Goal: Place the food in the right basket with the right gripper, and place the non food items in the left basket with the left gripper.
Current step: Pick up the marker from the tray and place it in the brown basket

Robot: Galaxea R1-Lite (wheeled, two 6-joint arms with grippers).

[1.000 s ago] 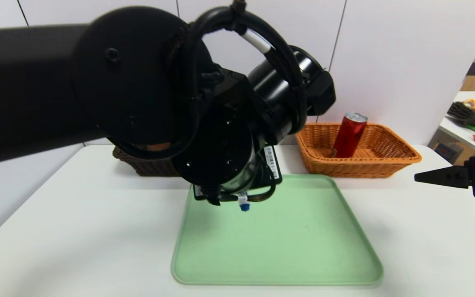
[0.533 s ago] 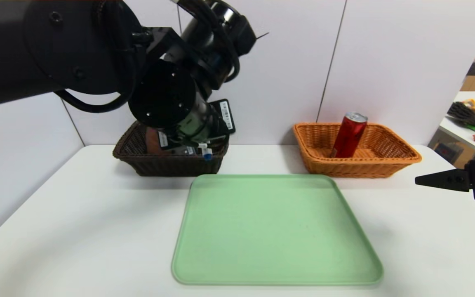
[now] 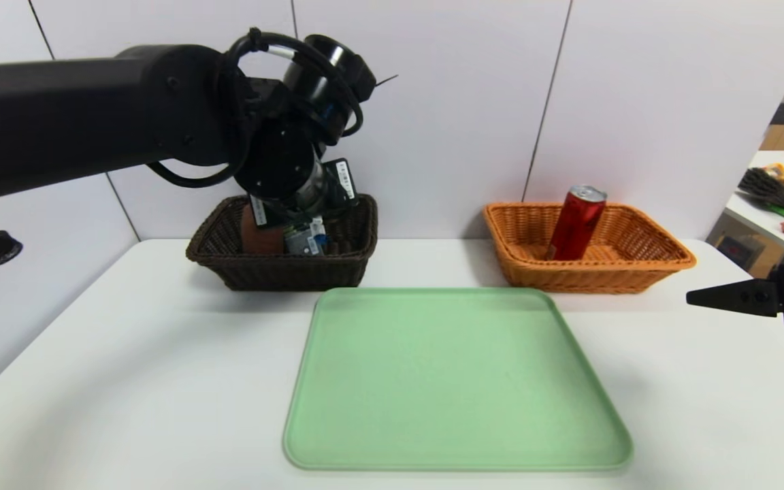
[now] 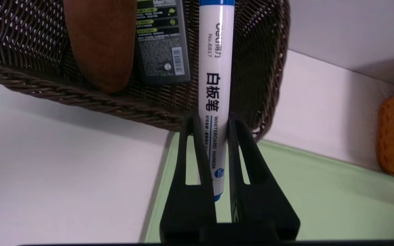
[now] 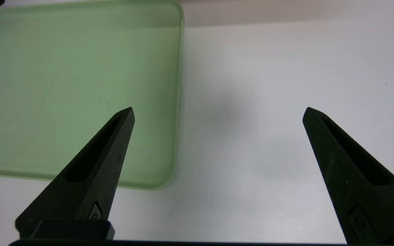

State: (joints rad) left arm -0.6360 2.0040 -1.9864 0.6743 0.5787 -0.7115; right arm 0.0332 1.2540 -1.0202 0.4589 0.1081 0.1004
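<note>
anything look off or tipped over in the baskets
Only the red can: it leans at a tilt in the orange basket instead of standing straight. Nothing looks spilled or damaged. The left gripper holds the marker over the brown basket.

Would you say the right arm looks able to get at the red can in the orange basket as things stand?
Probably yes: the right pincer is open and empty beside the orange basket, and the red can stands above the rim with nothing between them.

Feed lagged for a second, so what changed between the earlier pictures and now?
The left gripper, shut on the marker, carried it from over the tray to above the left basket. Right gripper, can and right basket stayed put.
</note>
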